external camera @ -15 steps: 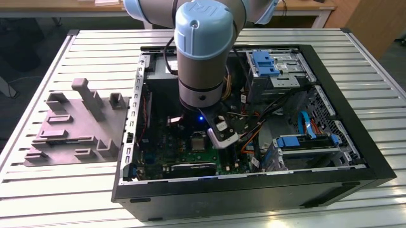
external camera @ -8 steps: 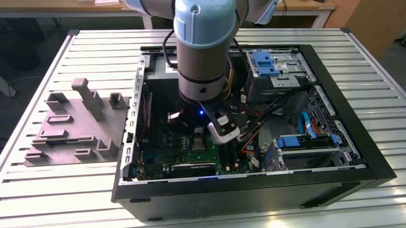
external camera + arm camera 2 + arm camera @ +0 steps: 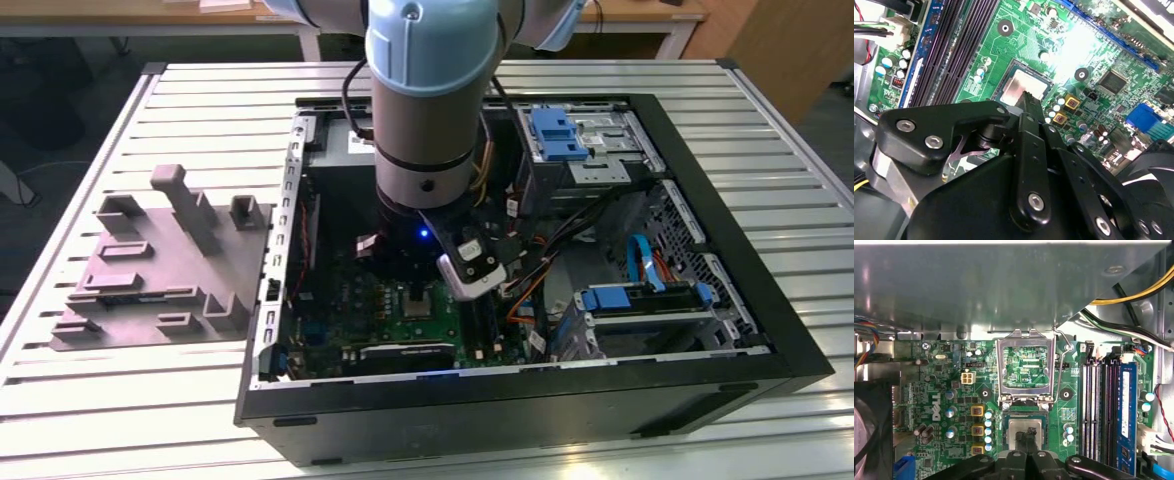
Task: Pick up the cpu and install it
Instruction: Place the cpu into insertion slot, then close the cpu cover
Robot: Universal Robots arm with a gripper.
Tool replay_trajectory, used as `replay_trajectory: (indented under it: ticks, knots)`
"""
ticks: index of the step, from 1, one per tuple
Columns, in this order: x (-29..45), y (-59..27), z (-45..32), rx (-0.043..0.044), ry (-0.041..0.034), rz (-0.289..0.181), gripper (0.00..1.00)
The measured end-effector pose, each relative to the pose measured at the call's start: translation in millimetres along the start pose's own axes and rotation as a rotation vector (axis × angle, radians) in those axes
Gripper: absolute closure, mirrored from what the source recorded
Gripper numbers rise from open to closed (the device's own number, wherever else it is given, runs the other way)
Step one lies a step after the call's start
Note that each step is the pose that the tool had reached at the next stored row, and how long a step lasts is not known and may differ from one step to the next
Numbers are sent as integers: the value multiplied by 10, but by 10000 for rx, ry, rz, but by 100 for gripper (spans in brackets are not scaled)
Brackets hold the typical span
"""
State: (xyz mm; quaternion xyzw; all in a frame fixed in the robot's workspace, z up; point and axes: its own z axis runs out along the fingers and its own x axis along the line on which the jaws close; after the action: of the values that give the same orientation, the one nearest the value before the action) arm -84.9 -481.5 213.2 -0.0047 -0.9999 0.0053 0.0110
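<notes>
The cpu (image 3: 1023, 429) is a small silvery square lying flat in the socket on the green motherboard (image 3: 944, 390). It also shows in the second wrist view as the cpu (image 3: 1019, 89). The socket's metal load plate (image 3: 1026, 367) stands swung up, with its lever (image 3: 1061, 360) raised beside it. My gripper (image 3: 1029, 434) hangs right over the cpu with its two black fingers pressed together and their tips at the chip's top face. The gripper's tip (image 3: 1029, 96) looks to be touching the chip. In the exterior view the arm (image 3: 424, 120) reaches down into the open computer case (image 3: 721, 250).
Dark memory slots (image 3: 1099, 410) and a blue memory stick (image 3: 1126, 415) run beside the socket. Yellow and black cables (image 3: 1124, 295) cross one corner, and a fan (image 3: 864, 440) sits at the other side. A grey fixture (image 3: 160, 270) lies on the table at the exterior view's left.
</notes>
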Motion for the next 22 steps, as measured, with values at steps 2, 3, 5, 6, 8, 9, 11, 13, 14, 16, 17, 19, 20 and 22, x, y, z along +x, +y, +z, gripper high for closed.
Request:
replay_trajectory:
  ticks: [2,3,5,6,8,9,11,13,14,16,17,19,20,22]
  knots:
    - [0,0,0,0,0,0,89]
    - [0,0,0,0,0,0,89]
    - [0,0,0,-3,0,0,89]
    - [0,0,0,-3,0,0,89]
    - [0,0,0,-4,0,0,89]
    - [0,0,0,-4,0,0,89]
    - [0,0,0,-4,0,0,89]
    - [0,0,0,-5,0,-1,89]
    - [0,0,0,-5,0,0,89]
    - [0,0,-2,-5,-1,0,89]
    - [1,-1,-17,0,2,0,89]
    - [1,-1,-56,-5,-1,-1,89]
    - [2,-1,-80,-5,-3,-1,89]
    - [4,-1,-134,-12,-13,-1,89]
